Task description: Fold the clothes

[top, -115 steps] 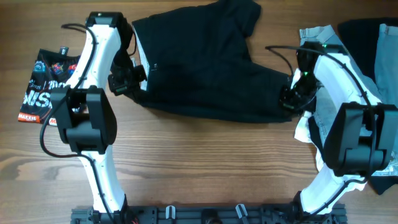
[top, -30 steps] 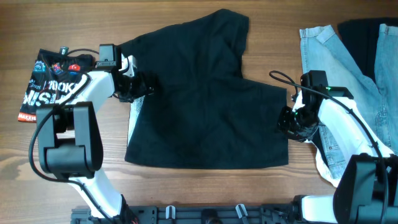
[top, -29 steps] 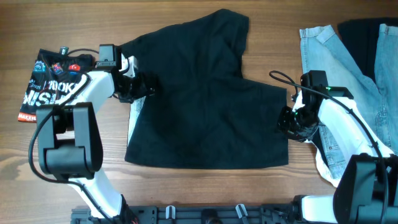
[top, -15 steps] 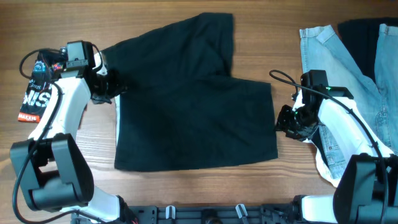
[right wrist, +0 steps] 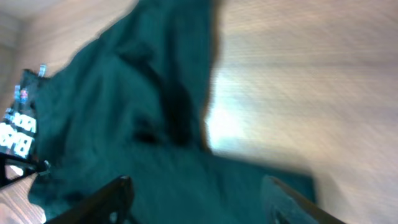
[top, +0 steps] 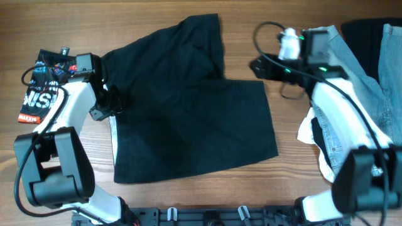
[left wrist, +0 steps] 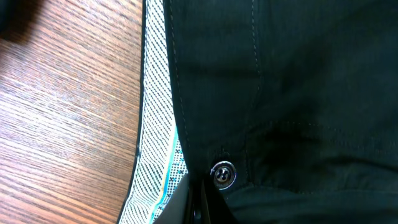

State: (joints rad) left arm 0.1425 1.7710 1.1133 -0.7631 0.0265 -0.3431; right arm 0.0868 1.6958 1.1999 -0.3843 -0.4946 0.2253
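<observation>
The clothes include black shorts (top: 188,113) spread flat on the wooden table, with a strip of whitish mesh lining (top: 113,130) showing along their left edge. My left gripper (top: 108,105) is shut on that waistband edge; the left wrist view shows the black cloth (left wrist: 298,93), the mesh lining (left wrist: 157,124) and a metal button (left wrist: 222,174) just above my closed left gripper (left wrist: 199,208). My right gripper (top: 257,64) hovers open off the shorts' upper right corner, holding nothing. In the blurred right wrist view its right gripper (right wrist: 199,199) spreads wide above the shorts (right wrist: 124,124).
Light-blue denim (top: 352,75) and another dark garment (top: 370,31) lie at the right edge, with a white cloth (top: 308,135) poking out beneath. A printed packet (top: 41,88) lies at the far left beside my left arm. Bare wood (top: 295,182) shows in front.
The right gripper has let go of the shorts' right edge, opened, and swung up toward the far side. The left gripper has dragged the shorts further left and toward me.
</observation>
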